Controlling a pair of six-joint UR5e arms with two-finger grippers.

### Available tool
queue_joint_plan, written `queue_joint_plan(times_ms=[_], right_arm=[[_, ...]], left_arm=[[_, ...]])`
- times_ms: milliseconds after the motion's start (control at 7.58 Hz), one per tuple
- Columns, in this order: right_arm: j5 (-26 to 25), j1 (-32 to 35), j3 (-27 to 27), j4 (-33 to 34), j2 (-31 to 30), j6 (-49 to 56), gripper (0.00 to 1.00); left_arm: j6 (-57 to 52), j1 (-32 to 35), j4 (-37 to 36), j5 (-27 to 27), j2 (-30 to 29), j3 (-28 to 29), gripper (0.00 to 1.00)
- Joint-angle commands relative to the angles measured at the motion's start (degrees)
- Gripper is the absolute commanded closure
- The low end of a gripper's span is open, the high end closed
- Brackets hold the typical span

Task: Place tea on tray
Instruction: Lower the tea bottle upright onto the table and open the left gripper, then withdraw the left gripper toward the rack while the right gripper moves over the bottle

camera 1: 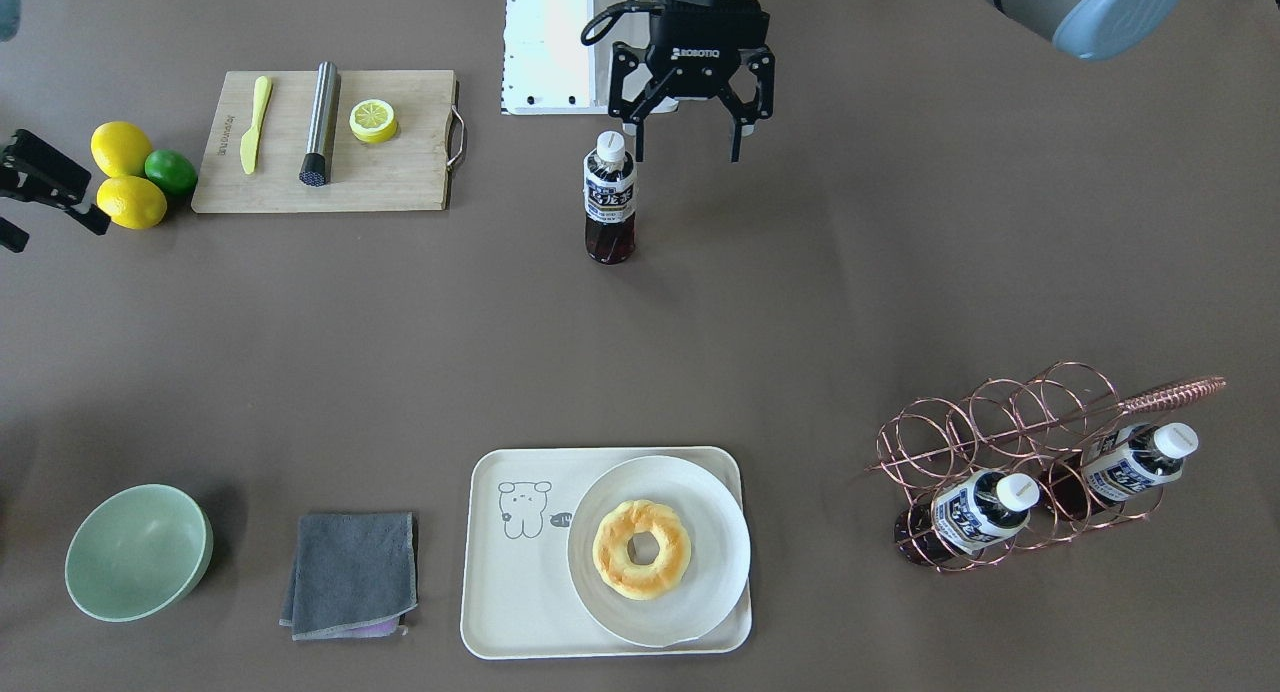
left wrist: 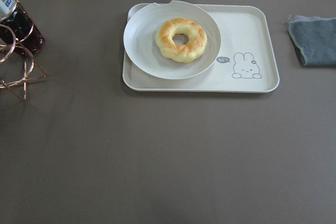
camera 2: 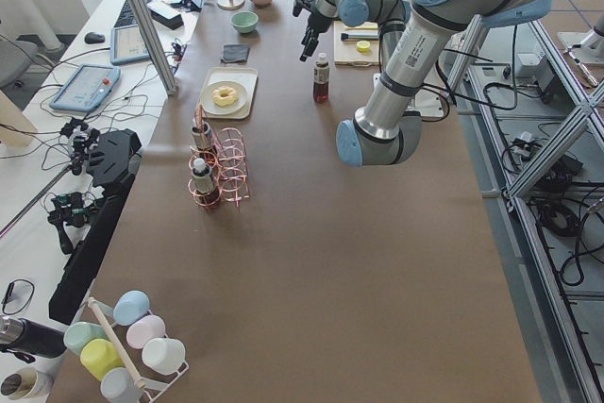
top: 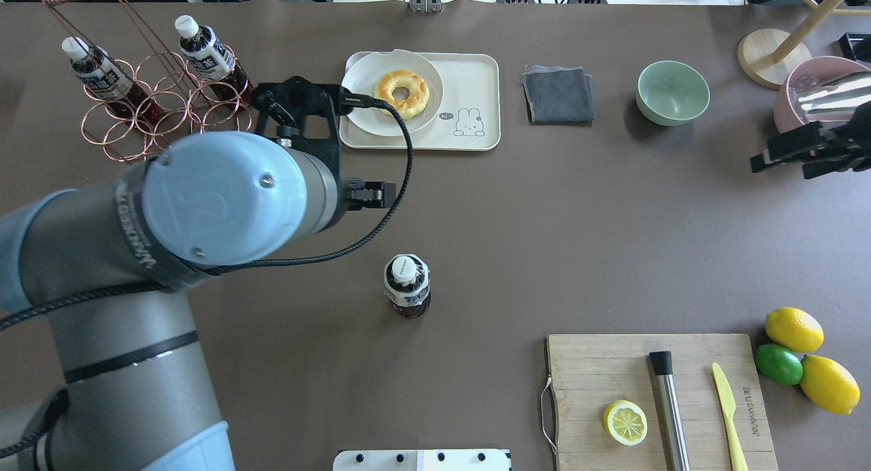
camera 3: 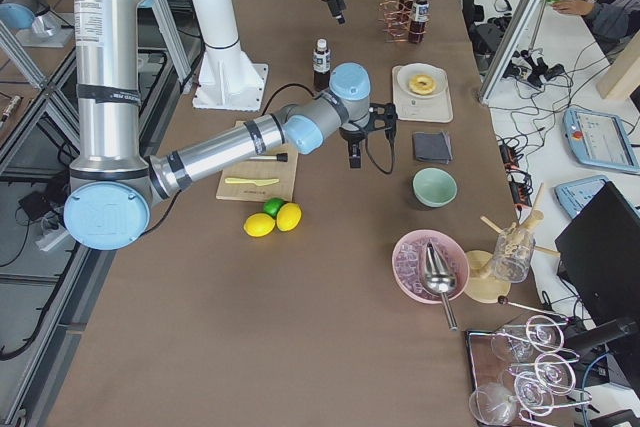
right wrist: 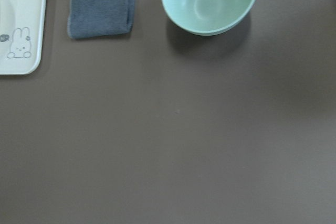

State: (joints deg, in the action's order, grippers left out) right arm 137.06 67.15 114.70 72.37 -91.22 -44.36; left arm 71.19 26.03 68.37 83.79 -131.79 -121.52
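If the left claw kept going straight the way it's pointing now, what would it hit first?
Probably the table top. The open left claw points down, and its wrist view centres on brown surface short of the tray, with the tea just off to its side. Depth is unclear.

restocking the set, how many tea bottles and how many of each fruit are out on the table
tea bottles: 3
whole lemons: 2
lemon half: 1
lime: 1
total: 7
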Motion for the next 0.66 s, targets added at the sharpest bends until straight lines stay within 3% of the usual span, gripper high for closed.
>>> queue_joint_plan(times_ms=[0, 132, 527], right_arm=[[-8.88, -14.88, 3.24, 0.31, 9.18, -23.66, 0.00], [-13.00, -19.38, 4.20, 4.58, 14.18, -29.06, 0.00], [-28.56, -34.41, 4.92, 29.61, 36.66, -36.74, 0.00]], left_arm=[[-11.12, 8.84, 0.80, 8.99, 7.93, -5.21, 0.03], [-13.95, 11.04, 4.11, 10.76, 10.91, -5.05, 0.03], [-22.92, 19.65, 6.87, 19.01, 16.64, -4.52, 0.03]])
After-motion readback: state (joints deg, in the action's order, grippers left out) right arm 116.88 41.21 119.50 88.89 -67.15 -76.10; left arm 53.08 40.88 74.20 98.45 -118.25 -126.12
